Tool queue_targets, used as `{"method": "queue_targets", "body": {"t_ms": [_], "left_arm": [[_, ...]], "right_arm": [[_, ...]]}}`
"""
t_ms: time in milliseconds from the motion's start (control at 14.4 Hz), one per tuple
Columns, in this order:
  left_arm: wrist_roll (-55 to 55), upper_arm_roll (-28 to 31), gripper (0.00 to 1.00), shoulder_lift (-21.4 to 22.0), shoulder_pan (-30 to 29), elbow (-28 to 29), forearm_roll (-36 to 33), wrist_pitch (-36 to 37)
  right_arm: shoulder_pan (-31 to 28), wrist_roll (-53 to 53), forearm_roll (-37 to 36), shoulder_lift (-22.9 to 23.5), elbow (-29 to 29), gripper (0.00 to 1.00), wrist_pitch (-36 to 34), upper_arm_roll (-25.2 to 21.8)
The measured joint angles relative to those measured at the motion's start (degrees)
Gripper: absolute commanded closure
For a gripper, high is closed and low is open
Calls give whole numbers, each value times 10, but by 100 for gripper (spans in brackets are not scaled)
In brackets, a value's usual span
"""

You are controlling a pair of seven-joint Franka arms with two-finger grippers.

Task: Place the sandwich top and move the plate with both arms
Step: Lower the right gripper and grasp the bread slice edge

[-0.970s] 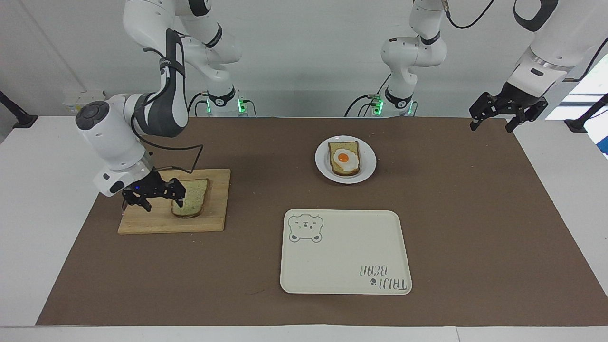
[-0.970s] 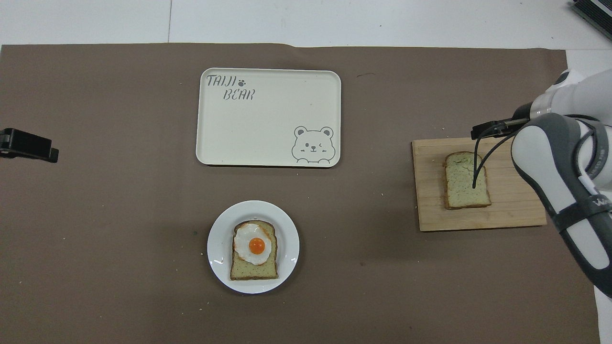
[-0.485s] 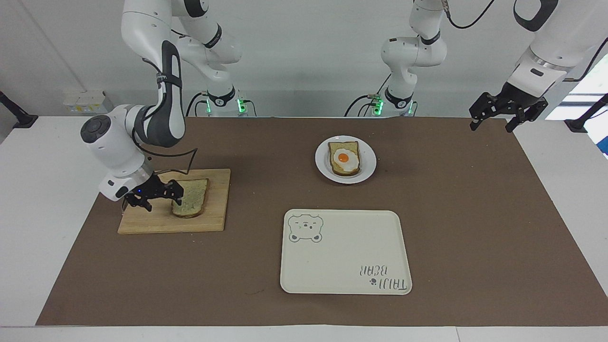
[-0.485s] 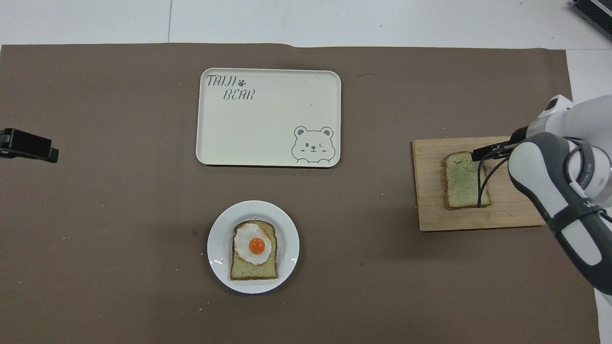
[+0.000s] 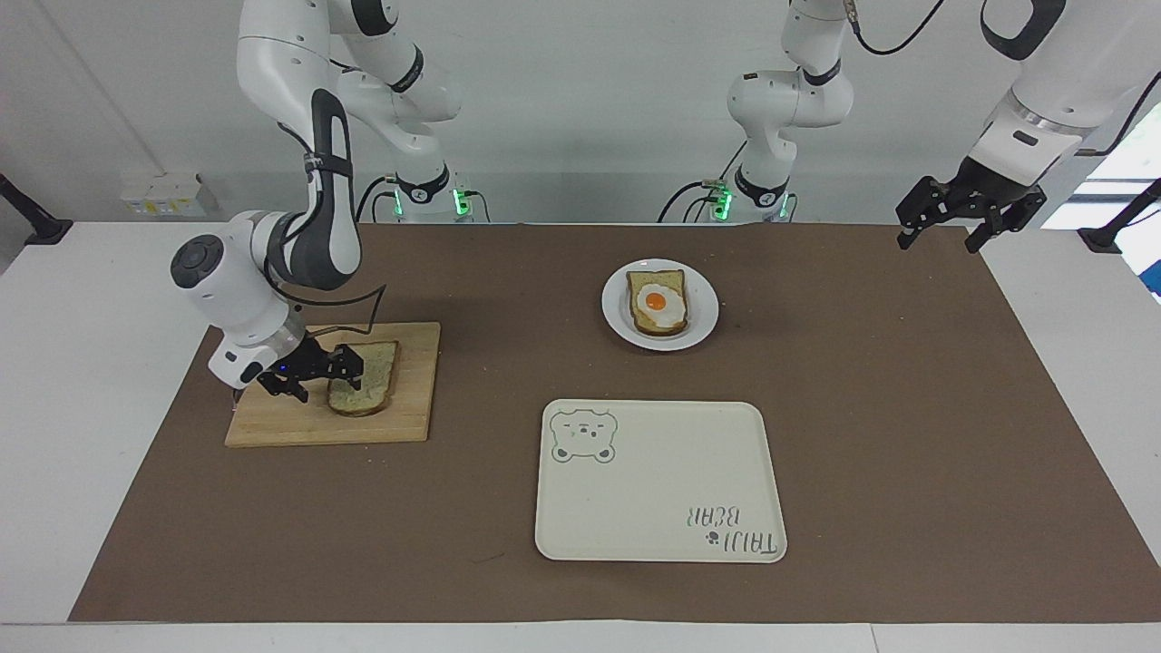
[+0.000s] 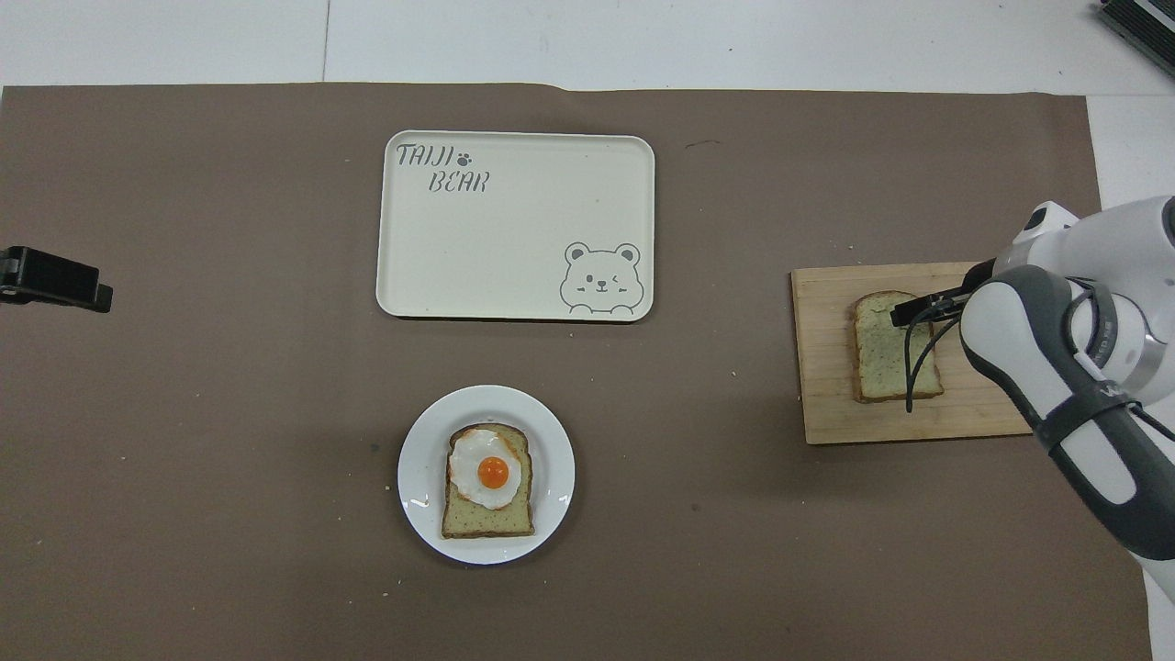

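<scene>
Sandwich top [image 5: 365, 389] lies flat on the wooden board [image 5: 404, 426] at the right arm's end of the counter, with the right gripper [image 5: 317, 374] low at its edge, fingers spread. Left gripper [image 5: 968, 222] waits over the mat's left side, fingers apart, well away from the plate [image 5: 703, 313].

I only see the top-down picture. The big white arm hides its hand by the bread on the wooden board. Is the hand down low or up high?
Observer: Down low. In the facing view the right gripper sits just above the wooden board, right beside the sandwich top, jaws open.
Operator: Is the bread lifted?
Observer: No, seen from the side the slice lies flat on the board.
Operator: What's the black bit at my picture's edge?
Observer: That's the left gripper, waiting up in the air over the left side of the brown mat, jaws open.
</scene>
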State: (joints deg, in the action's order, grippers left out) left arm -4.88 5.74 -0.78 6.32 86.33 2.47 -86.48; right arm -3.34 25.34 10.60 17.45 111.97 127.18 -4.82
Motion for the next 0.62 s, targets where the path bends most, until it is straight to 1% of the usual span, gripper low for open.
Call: {"method": "queue_targets", "body": {"t_ms": [69, 139, 624], "left_arm": [[0, 0, 0, 0, 0, 0, 0, 0], [0, 0, 0, 0, 0, 0, 0, 0], [0, 0, 0, 0, 0, 0, 0, 0]], "right_arm": [[0, 0, 0, 0, 0, 77, 0, 0], [0, 0, 0, 1, 0, 100, 0, 0], [0, -9, 2, 1, 0, 100, 2, -2]]}}
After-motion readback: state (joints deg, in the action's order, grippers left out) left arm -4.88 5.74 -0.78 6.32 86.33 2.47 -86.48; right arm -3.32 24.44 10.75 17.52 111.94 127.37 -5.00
